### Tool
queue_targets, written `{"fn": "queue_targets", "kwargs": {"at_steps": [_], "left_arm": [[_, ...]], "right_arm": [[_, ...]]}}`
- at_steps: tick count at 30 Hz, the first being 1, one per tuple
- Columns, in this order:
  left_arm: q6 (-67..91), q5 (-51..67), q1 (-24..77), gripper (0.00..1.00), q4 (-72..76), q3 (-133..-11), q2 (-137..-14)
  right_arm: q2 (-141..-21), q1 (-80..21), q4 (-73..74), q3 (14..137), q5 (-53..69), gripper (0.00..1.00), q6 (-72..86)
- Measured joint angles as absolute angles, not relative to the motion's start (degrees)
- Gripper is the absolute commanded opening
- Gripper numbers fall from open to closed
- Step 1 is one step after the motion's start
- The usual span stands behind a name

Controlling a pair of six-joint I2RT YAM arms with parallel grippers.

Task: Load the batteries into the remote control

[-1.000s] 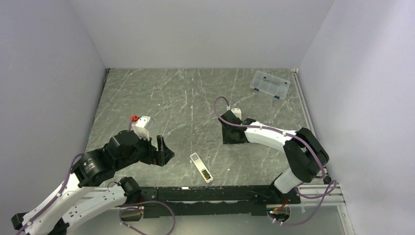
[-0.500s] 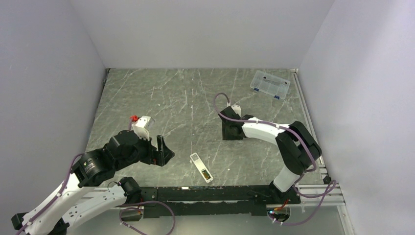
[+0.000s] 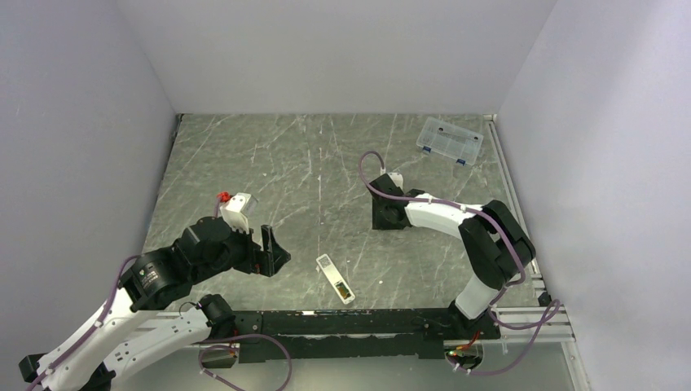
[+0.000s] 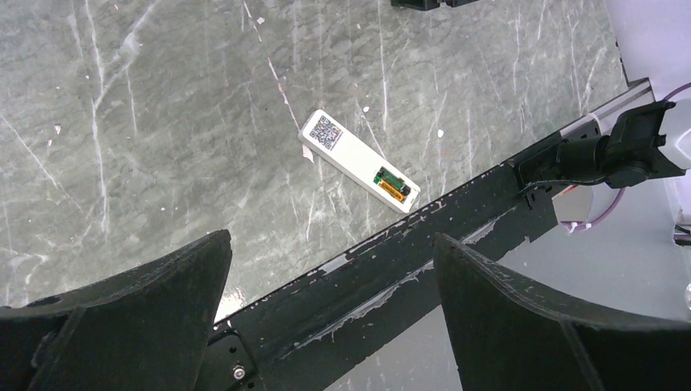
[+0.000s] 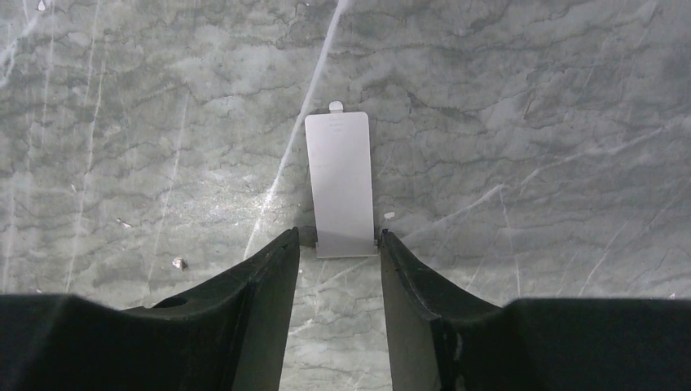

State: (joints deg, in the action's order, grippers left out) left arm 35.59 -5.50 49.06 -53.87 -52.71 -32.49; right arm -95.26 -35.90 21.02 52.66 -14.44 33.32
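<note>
1. our left gripper (image 3: 273,247) hangs above the near left part of the surface (image 3: 244,163), jaws spread wide and holding nothing.
2. just right of it, near the middle of the near edge, the remote control (image 3: 335,278) lies flat and slanted, its back up, with a printed code label toward its far end.
3. the batteries (image 4: 392,182), one green and one orange, sit side by side in the recess at the end of the remote nearest the edge; that recess is uncovered.
4. further right and deeper in, our right gripper (image 5: 338,240) is low over the surface. its jaws are narrowed on either side of the near end of a small flat white cover piece (image 5: 341,183). we cannot tell whether they press it.
5. in the far right corner sits a clear compartment box (image 3: 449,140), well apart from everything else.
</note>
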Motion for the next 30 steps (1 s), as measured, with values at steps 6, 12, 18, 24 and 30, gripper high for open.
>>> {"fn": "queue_targets", "kwargs": {"at_steps": [6,12,18,24,30], "left_arm": [[35.6,-5.5,49.1,0.99,-53.9,-52.7,-32.5],[35.6,-5.5,49.1,1.00,-53.9,-52.7,-32.5],[35.6,-5.5,49.1,0.99,-53.9,-52.7,-32.5],[35.6,-5.5,49.1,0.99,-53.9,-52.7,-32.5],[35.6,-5.5,49.1,1.00,-53.9,-52.7,-32.5]], "right_arm": [[-95.3,-35.9,20.9,52.7,-14.4,0.39,32.8],[-95.3,-35.9,20.9,52.7,-14.4,0.39,32.6],[-95.3,-35.9,20.9,52.7,-14.4,0.40,32.6],[-95.3,-35.9,20.9,52.7,-14.5,0.37,32.6],[-95.3,-35.8,21.0,52.7,-14.5,0.32,32.6]]}}
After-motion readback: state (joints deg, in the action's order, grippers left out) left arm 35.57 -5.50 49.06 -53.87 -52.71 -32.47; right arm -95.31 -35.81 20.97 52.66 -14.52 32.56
